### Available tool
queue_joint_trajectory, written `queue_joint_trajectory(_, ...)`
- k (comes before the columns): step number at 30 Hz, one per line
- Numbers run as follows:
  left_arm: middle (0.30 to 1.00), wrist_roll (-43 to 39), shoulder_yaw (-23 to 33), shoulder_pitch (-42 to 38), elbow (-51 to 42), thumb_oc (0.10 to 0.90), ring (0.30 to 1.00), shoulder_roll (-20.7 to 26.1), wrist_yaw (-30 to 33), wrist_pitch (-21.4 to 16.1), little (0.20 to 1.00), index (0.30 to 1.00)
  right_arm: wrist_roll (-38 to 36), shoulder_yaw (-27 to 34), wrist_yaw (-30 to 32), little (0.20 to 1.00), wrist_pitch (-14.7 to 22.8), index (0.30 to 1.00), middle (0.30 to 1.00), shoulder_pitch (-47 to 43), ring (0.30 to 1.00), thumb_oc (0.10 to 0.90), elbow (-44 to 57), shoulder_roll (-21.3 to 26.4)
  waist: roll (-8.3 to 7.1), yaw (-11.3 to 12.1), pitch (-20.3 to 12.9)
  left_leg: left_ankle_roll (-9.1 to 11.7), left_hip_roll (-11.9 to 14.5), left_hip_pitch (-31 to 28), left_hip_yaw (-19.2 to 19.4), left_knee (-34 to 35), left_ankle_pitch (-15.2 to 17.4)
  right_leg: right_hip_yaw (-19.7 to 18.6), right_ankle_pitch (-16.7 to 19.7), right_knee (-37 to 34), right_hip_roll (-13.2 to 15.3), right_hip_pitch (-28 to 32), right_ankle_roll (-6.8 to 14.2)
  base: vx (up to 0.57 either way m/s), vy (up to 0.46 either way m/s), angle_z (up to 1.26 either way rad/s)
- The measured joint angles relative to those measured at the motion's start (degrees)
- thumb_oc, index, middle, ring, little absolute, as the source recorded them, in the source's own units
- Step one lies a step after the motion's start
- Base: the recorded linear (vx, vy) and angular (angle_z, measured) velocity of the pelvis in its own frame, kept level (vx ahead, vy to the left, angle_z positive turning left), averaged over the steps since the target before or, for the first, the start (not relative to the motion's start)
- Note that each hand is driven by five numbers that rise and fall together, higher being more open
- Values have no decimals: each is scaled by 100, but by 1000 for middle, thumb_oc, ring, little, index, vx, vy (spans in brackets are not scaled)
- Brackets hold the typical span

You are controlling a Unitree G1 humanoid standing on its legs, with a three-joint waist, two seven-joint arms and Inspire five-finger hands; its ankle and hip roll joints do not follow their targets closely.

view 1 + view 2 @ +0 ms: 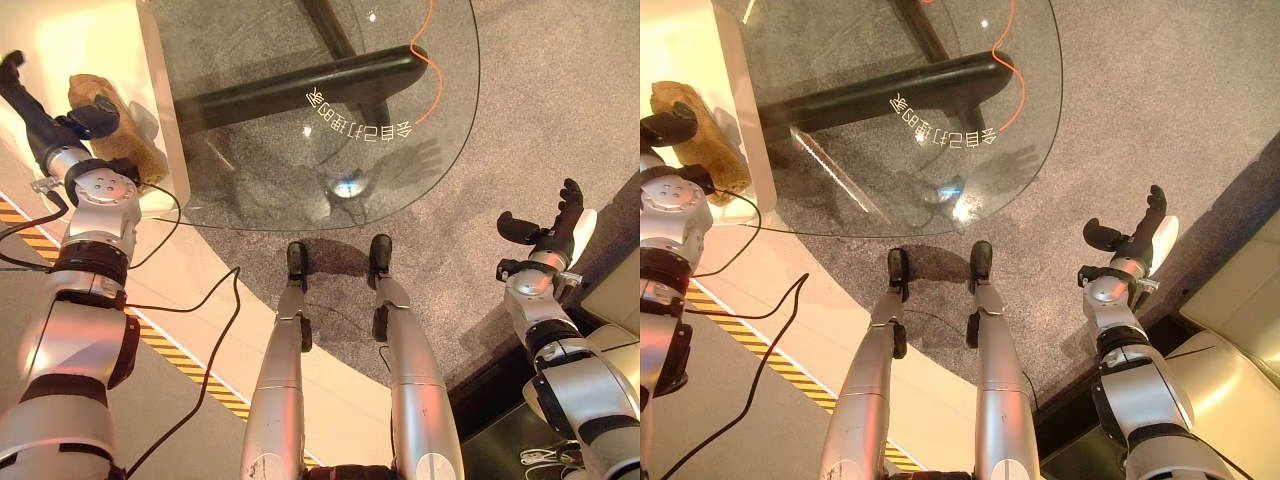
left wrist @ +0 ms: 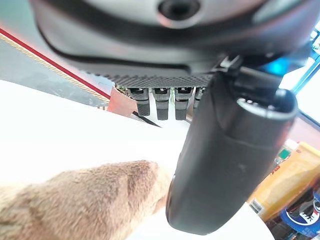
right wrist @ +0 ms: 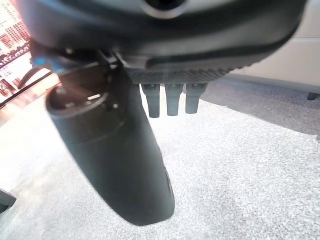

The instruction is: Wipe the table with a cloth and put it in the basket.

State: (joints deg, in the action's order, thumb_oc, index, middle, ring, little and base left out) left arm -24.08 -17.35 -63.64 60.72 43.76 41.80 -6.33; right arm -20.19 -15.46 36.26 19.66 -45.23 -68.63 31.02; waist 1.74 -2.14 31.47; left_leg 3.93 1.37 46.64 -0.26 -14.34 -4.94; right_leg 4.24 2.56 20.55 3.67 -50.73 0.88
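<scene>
A brown furry cloth (image 1: 88, 88) lies on a white counter (image 1: 80, 40) at the far left, beside the glass table (image 1: 250, 50). My left hand (image 1: 42, 122) is at the cloth with its fingers straight. In the left wrist view its thumb (image 2: 230, 160) touches the edge of the cloth (image 2: 85, 200). My right hand (image 1: 555, 230) hangs open above the grey carpet at the right, well off the table. It holds nothing, and its thumb (image 3: 115, 160) and straight fingers show over bare carpet.
The glass table has a dark frame (image 1: 300, 85) under it and an orange cable (image 1: 432, 70) across its far side. A yellow-and-black floor stripe (image 1: 170, 350) runs at the lower left. Pale upholstery (image 1: 1240, 290) stands at the right. A yellow packet (image 2: 295, 175) lies beyond the cloth.
</scene>
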Motion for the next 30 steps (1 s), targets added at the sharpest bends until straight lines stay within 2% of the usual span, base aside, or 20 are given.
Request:
queue_joint_trajectory(12,900,-3,2,0,-21,800,900,0,22,0,900,900,0,0,-24,900,12,900,900,20,900,800,-2,-1,-1,-16,-1,0,2,-13,-1,-66,0,-2,30,4,-6,43,0,-10,-13,0)
queue_joint_trajectory(16,900,-11,6,49,-47,800,900,0,22,-5,900,900,-2,0,-110,900,20,900,900,102,900,800,-9,-3,-5,-15,0,-2,4,-200,-1,-70,3,-6,35,-18,-10,240,3,-32,-31,0)
queue_joint_trajectory(22,900,-465,310,368,-373,800,900,1,-76,-405,900,900,-15,9,-516,900,-95,900,900,356,900,800,-25,-23,-23,-14,-2,-17,15,-753,8,19,33,-18,65,-218,-29,834,46,-28,-56,-2)
queue_joint_trajectory(23,900,-682,509,710,-635,800,900,2,-264,-610,900,900,-27,12,-815,900,-308,900,900,519,900,800,-79,-80,-43,-5,-6,-17,23,-1143,18,183,31,-14,74,-386,-35,1226,57,26,-66,-3)
queue_joint_trajectory(24,900,-737,621,930,-751,800,900,5,-357,-685,900,900,-26,45,-965,900,-371,900,900,640,900,800,-139,-130,-53,22,-7,-6,34,-1400,30,294,40,-15,49,-493,-39,1480,101,19,-77,-5)
queue_joint_trajectory(27,900,-1094,965,1546,-903,800,900,2,-717,-815,900,900,-27,126,-1274,900,-557,900,900,951,900,800,-241,-251,-58,56,-20,-24,52,-2063,52,630,14,2,92,-832,-52,2132,131,66,-50,-4)
queue_joint_trajectory(28,900,-1231,1393,1979,-1107,800,900,-8,-931,-837,900,900,-23,255,-1430,900,-596,900,900,1138,900,800,-232,-296,-61,68,-27,-21,66,-2385,58,813,27,3,106,-1024,-36,2457,142,102,-50,-5)
queue_joint_trajectory(29,900,-1355,1585,2362,-1222,800,900,-26,-1096,-879,900,900,-21,378,-1542,900,-640,900,900,1284,900,800,-230,-326,-53,86,-44,-9,75,-2655,64,970,14,8,132,-1199,-44,2730,164,90,-27,-7)
queue_joint_trajectory(30,900,-1458,1689,2728,-1222,800,900,-29,-1295,-899,900,900,-22,457,-1630,900,-687,900,900,1550,900,800,-232,-322,-39,165,-200,-9,85,-2855,78,1132,14,19,133,-1350,-52,2916,166,108,-31,-5)
